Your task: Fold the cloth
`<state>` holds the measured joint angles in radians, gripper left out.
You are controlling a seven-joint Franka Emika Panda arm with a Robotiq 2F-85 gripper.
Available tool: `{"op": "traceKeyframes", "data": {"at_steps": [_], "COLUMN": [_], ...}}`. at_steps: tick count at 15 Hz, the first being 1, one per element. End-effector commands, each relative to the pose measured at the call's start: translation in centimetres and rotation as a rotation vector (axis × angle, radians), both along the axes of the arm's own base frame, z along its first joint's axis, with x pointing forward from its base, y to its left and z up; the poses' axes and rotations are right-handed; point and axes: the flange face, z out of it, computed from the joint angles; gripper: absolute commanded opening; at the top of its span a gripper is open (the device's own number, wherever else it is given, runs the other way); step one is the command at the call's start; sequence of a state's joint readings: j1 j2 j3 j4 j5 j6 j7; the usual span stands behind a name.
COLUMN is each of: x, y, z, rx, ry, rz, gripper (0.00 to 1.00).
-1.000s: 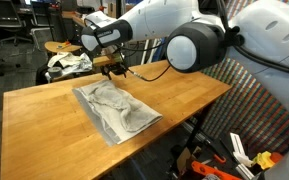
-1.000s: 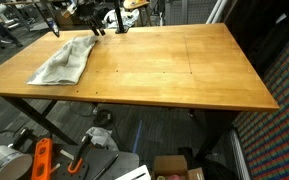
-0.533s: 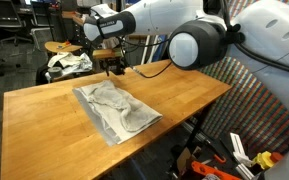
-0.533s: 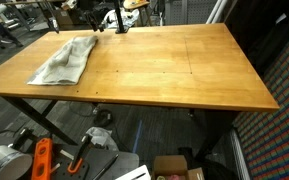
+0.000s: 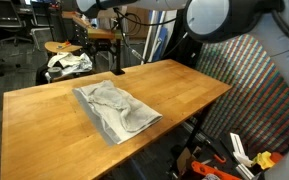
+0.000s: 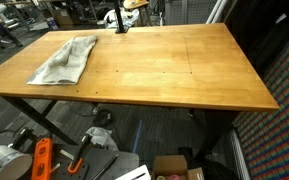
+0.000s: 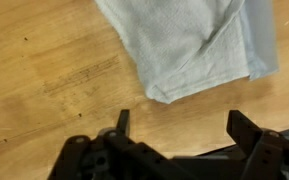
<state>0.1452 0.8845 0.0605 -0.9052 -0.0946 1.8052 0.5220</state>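
The tool (image 7: 178,122) hangs released and empty, cloth (image 7: 189,45) at its twelve o'clock on the bench (image 7: 44,80), so a careless dip could snag an edge and drag it crooked.

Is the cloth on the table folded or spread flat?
Folded: the cloth shows doubled layers at its edge in the wrist view.

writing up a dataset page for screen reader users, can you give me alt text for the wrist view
A pale grey cloth lies on a wooden table in the upper part of the picture, one corner pointing down. Below it the robot's hand is open and empty, its two dark fingers spread wide.
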Motion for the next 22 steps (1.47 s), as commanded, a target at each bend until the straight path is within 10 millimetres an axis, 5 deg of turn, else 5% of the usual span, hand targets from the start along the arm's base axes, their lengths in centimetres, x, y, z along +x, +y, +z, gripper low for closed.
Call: {"op": "traceKeyframes", "data": {"at_steps": [1, 8, 13, 16, 22], "x": [-4.4, -15.3, -20.6, -20.9, -17.1], "y": [5.0, 17.2, 22.5, 23.4, 20.4], "z": [2.2, 0.0, -4.4, -6.3, -7.2], "rx": [-0.001, -0.030, -0.181, -0.320, -0.303], "ry": [0.032, 0.163, 0.151, 0.094, 0.099], "rz": [0.203, 0.571, 0.785, 0.853, 0.828], "gripper": [1.00, 1.00, 1.00, 1.00, 1.00]}}
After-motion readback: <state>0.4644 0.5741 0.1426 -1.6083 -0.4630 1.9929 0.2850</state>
